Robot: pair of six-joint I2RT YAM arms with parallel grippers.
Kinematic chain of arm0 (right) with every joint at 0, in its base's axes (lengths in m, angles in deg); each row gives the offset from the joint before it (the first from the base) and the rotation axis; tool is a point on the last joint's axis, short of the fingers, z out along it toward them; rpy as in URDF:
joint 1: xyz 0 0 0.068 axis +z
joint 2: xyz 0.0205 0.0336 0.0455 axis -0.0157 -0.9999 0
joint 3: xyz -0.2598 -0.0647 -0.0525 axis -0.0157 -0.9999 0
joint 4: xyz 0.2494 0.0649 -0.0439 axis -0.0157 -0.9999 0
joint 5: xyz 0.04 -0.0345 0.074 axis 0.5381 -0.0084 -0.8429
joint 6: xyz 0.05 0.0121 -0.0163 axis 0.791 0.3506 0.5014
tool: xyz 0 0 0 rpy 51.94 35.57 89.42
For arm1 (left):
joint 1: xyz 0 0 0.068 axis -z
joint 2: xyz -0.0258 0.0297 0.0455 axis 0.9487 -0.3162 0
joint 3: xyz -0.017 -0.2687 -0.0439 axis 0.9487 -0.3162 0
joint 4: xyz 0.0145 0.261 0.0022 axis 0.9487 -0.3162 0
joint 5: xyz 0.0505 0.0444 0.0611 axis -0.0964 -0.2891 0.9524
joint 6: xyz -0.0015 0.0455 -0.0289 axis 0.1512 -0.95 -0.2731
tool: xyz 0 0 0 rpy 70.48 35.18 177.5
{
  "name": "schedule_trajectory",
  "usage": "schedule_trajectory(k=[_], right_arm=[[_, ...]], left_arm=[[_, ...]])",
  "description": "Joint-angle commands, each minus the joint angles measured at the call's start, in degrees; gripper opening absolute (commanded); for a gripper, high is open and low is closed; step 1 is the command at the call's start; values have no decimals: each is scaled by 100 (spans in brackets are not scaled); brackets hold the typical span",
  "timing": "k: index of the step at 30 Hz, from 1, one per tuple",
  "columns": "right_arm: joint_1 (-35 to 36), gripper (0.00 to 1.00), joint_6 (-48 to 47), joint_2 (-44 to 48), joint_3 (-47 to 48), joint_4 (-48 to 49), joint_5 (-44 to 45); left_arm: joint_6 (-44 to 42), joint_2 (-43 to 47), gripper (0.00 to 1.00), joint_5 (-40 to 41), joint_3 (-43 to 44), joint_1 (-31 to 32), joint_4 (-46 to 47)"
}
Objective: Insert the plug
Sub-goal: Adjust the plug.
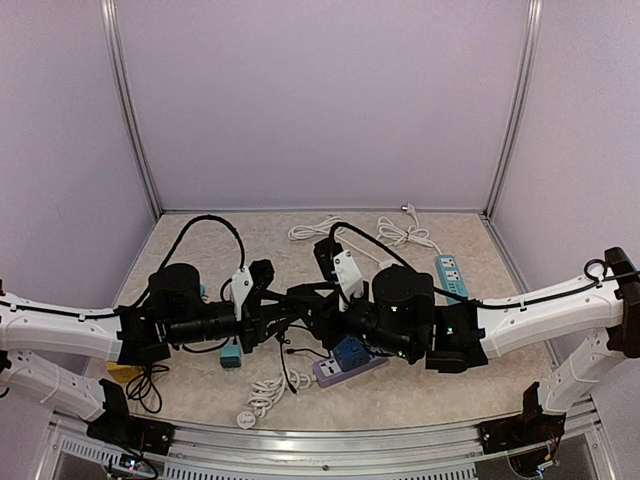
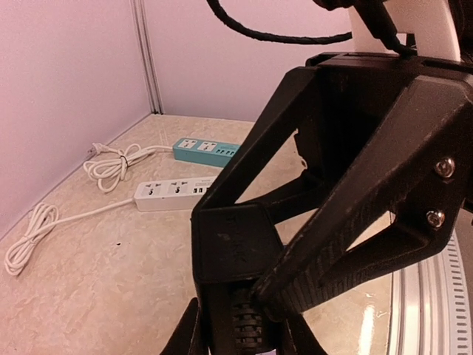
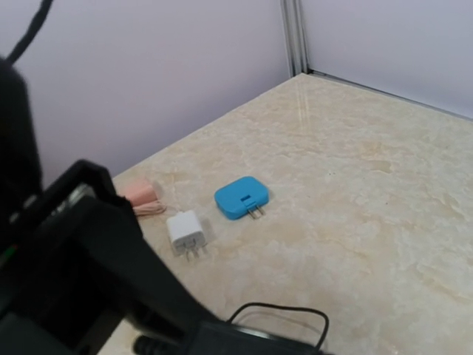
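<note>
From the top camera I see both arms reaching inward, the left tool (image 1: pixel 270 300) and right tool (image 1: pixel 316 300) meeting nose to nose above the middle of the bench (image 1: pixel 420 395); I cannot make out from here what sits between them. A purple power strip (image 1: pixel 335 372) lies at 5 o'clock from that meeting point with a blue block (image 1: pixel 351 352) on top of it, and a teal power strip (image 1: pixel 452 275) lies at 3 o'clock. On the left wrist camera a black plug (image 2: pixel 233 251) with a ribbed cable collar hangs in the air. The right tool's trussed fingers (image 2: pixel 347 214) bracket it and press on both sides, so that tool is clamped on it. My own left fingers barely show at 6 o'clock, so I cannot tell whether they are together or apart. A white power strip (image 2: pixel 174 194) lies at 10 o'clock on the bench. The right wrist camera is blocked by blurred black parts only at the left and lower left. Beyond them a blue adapter (image 3: pixel 240 198) and a white adapter (image 3: pixel 186 233) lie near each other.
</note>
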Motion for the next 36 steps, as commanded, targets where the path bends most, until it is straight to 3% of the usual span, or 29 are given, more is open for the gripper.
schedule_trajectory(k=[1, 2, 6, 7, 9, 10, 11, 17, 21, 26, 31, 36], right_arm=[[80, 0, 39, -63, 138, 231, -93], [80, 0, 44, -60, 132, 226, -108], [66, 0, -38, 15, 170, -53, -158], [55, 5, -92, 70, 178, -171, -244], [-36, 54, -307, 255, 278, -722, -683], [-113, 85, -453, 380, 404, -1125, -970], [-208, 98, -664, 503, 554, -1658, -1210], [-1153, 97, -2893, 749, 1692, -4705, -4022], [-1202, 84, -4111, 339, 2586, -5993, -4049], [-1195, 83, -4638, -345, 3745, -6966, -4382], [-1101, 79, -4715, -1011, 4427, -7253, -4050], [-1079, 62, -4574, -1591, 5058, -7729, -3925]], left_arm=[[-171, -3, 8, -55, -40, 34, 193], [-182, 23, 1, -38, -44, 29, 200], [-254, 109, 0, -43, -76, 29, 271], [-273, 132, 0, -64, -91, 27, 270], [-374, 202, 0, -154, -138, 20, 213], [-422, 227, 0, -199, -160, 20, 166], [-460, 256, 0, -246, -188, 8, 108], [-545, 397, 0, -837, -319, -37, 72], [-515, 409, 0, -908, -332, -20, 108], [-480, 412, 0, -898, -269, -11, 66], [-501, 352, 0, -874, -264, -1, 121], [-477, 333, 0, -865, -262, 8, 132]])
